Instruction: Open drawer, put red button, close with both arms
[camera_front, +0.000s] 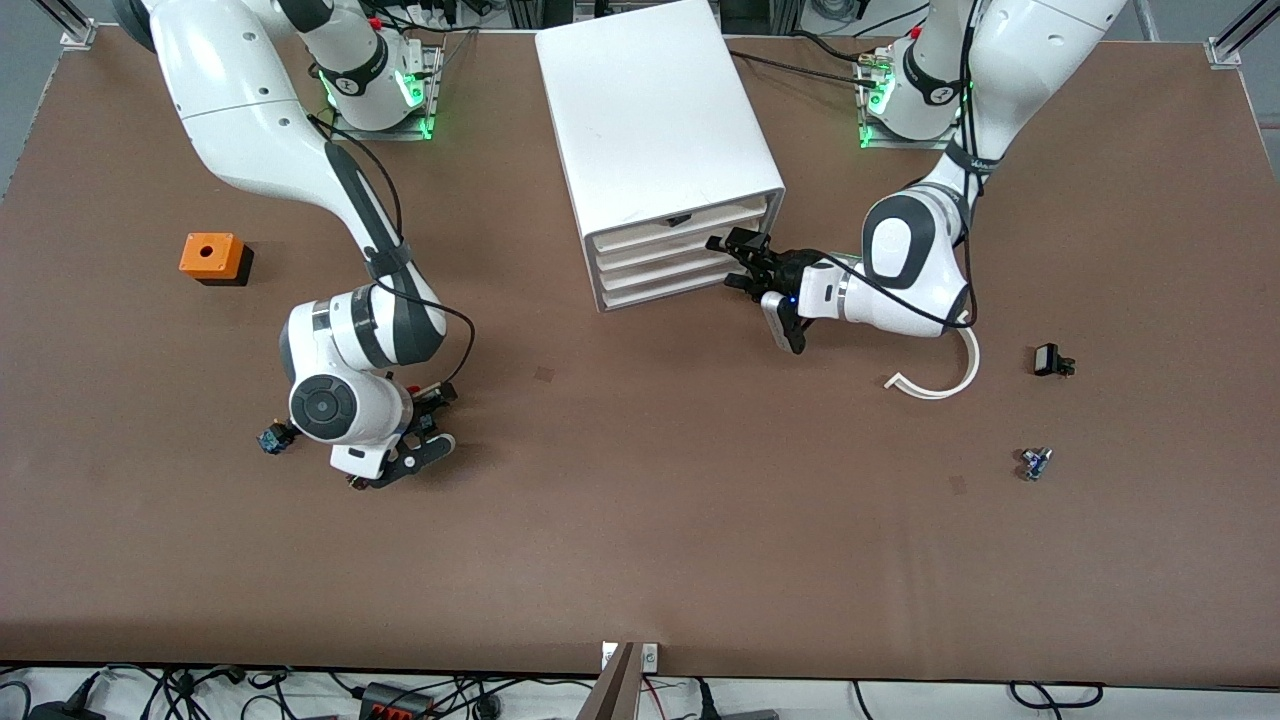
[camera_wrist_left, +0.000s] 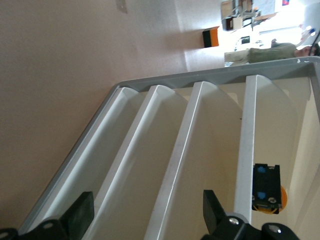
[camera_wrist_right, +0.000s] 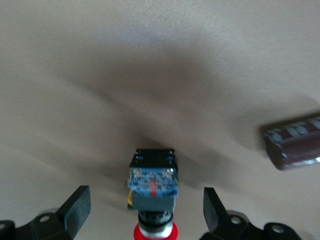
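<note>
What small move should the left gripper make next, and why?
Probably ease the open left gripper onto a drawer front's edge and close. The drawer unit looks shut, and the red button lies on the table between the open right gripper's fingers.

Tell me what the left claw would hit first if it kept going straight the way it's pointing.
Probably the drawer fronts of the white drawer cabinet. The left claw is open right at them, one front's edge between its fingers; exact contact depth is unclear.

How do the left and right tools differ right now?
The left tool points sideways at the drawer unit's drawer fronts; the right tool points down at the table. Drawer edges sit between the left tool's fingers, the red button between the right tool's. Both are open, gripping nothing.
</note>
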